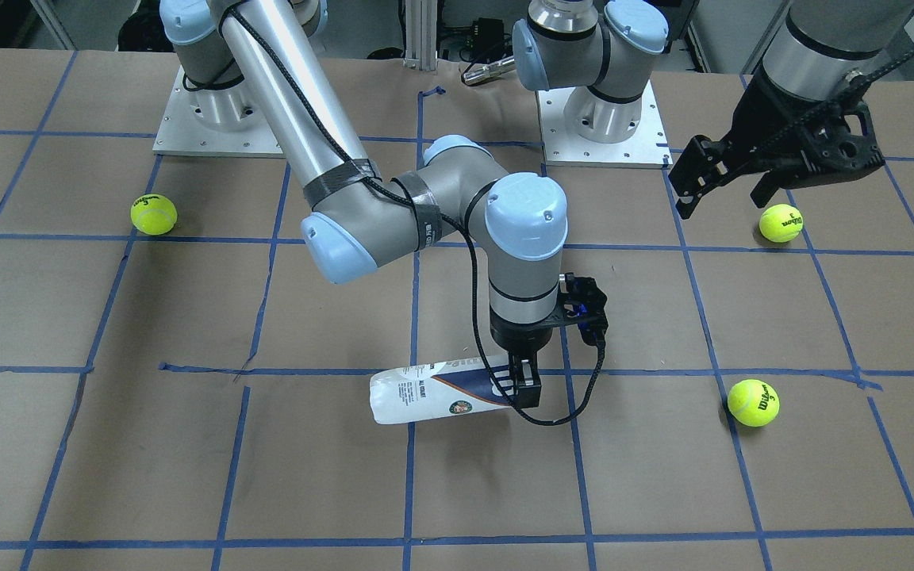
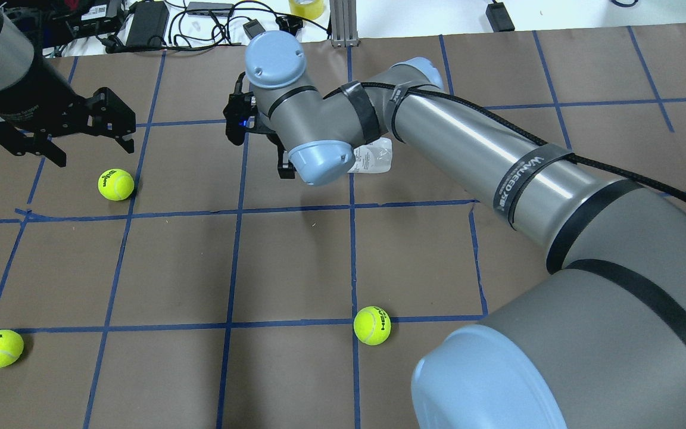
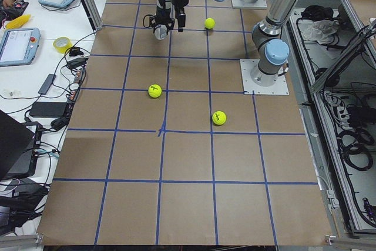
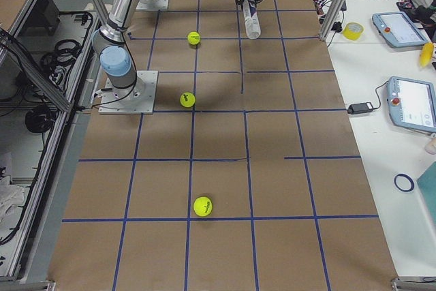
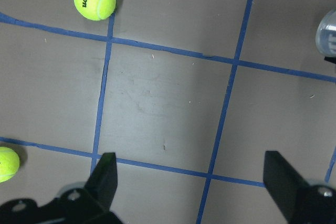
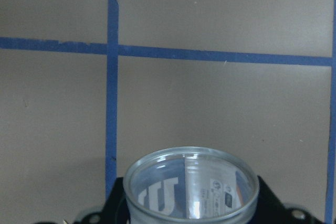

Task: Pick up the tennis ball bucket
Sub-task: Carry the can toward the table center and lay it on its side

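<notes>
The tennis ball bucket [image 1: 441, 392] is a clear can with a white and navy label, held roughly level above the table's middle. My right gripper [image 1: 522, 388] points straight down and is shut on the can's open end. The closed end hangs slightly lower, clear of the table. The can's rim [image 6: 191, 187] fills the bottom of the right wrist view. The can is mostly hidden under the right arm in the overhead view [image 2: 373, 159]. My left gripper [image 1: 727, 194] is open and empty, hovering above the table well away from the can.
Three yellow-green tennis balls lie on the brown paper: one [image 1: 781, 223] just beside the left gripper, one [image 1: 753, 402] nearer the front, one [image 1: 154, 214] on the right arm's side. Blue tape lines grid the table. Both arm bases [image 1: 600, 119] stand at the robot's edge.
</notes>
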Robot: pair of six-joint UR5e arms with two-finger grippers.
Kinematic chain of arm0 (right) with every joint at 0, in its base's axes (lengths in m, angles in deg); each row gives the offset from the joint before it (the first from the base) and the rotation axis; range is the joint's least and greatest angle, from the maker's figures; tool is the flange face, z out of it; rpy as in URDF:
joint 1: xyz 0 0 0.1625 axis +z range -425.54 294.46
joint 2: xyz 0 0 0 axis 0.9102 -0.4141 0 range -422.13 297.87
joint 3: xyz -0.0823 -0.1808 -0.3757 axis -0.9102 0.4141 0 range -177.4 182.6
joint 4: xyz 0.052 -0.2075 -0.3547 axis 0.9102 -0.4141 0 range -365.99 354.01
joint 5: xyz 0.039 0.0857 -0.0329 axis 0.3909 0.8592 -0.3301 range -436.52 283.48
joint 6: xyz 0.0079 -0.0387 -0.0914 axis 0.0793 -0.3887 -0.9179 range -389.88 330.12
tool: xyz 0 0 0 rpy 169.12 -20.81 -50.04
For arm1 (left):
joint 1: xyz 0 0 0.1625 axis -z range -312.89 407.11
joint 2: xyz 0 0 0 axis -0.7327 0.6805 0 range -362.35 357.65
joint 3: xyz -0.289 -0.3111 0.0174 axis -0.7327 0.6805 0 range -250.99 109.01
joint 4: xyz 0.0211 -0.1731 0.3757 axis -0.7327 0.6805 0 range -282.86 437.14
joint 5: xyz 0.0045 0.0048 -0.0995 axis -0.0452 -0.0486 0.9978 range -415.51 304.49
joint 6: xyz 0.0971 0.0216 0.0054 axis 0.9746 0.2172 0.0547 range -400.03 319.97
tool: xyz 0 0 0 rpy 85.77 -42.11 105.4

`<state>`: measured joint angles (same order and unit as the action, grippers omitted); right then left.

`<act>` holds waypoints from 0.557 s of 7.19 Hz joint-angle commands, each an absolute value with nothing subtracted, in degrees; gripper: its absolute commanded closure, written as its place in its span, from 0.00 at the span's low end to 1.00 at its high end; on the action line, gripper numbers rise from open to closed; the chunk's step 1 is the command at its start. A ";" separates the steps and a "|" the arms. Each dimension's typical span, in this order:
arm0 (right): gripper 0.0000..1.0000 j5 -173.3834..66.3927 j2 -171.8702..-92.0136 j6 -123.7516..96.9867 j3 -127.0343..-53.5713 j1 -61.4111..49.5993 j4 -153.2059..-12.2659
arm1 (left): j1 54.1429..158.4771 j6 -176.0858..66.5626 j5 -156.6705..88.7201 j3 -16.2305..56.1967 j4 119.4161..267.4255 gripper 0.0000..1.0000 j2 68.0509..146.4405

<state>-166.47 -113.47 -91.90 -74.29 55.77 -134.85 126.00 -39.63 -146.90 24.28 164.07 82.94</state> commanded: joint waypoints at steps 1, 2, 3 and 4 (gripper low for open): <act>0.16 -166.43 -113.55 -92.46 -77.54 55.84 -138.00 | 125.69 -39.50 -148.74 24.46 165.81 0.00 82.03; 0.00 -166.26 -113.99 -92.46 -77.73 55.14 -137.48 | 125.60 -39.50 -149.46 24.38 166.43 0.00 81.94; 0.00 -166.43 -113.55 -92.37 -77.73 54.79 -137.56 | 125.60 -39.50 -149.20 24.55 166.18 0.00 82.03; 0.00 -166.34 -113.72 -92.20 -77.73 54.26 -136.87 | 125.60 -39.50 -148.59 24.29 165.65 0.00 82.03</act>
